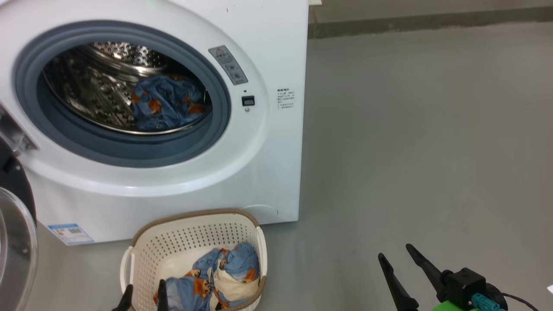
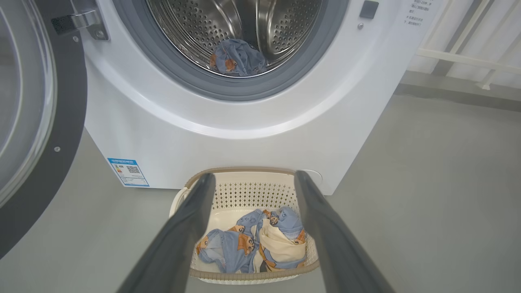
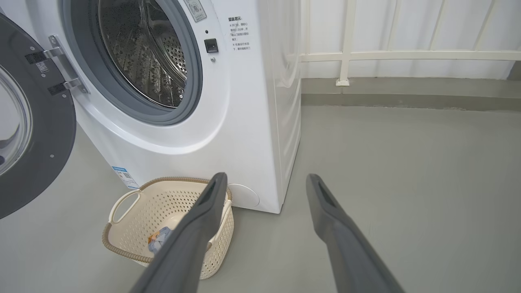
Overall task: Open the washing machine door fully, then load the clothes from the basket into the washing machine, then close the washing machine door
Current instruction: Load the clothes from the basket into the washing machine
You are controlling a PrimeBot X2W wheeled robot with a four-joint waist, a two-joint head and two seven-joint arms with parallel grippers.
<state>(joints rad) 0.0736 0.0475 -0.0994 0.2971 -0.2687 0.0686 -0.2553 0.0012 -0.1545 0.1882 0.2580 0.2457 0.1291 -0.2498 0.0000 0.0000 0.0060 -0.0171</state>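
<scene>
The white washing machine (image 1: 268, 52) stands with its door (image 1: 17, 224) swung wide open at the left. One blue printed piece (image 1: 166, 103) lies in the steel drum (image 2: 191, 24). The cream basket (image 1: 181, 242) sits on the floor in front of the machine, holding blue printed and cream-white clothes (image 1: 224, 276). My left gripper (image 1: 144, 298) hangs open well back from the basket and high above it; in the left wrist view (image 2: 252, 177) its fingers frame the clothes (image 2: 260, 240). My right gripper (image 1: 395, 255) is open over bare floor to the right, empty (image 3: 264, 179).
Grey floor (image 1: 432, 151) spreads to the right of the machine. A white railing (image 3: 407, 55) and a low kerb run along the back wall. The open door (image 3: 36, 134) juts out to the left of the basket (image 3: 134, 228).
</scene>
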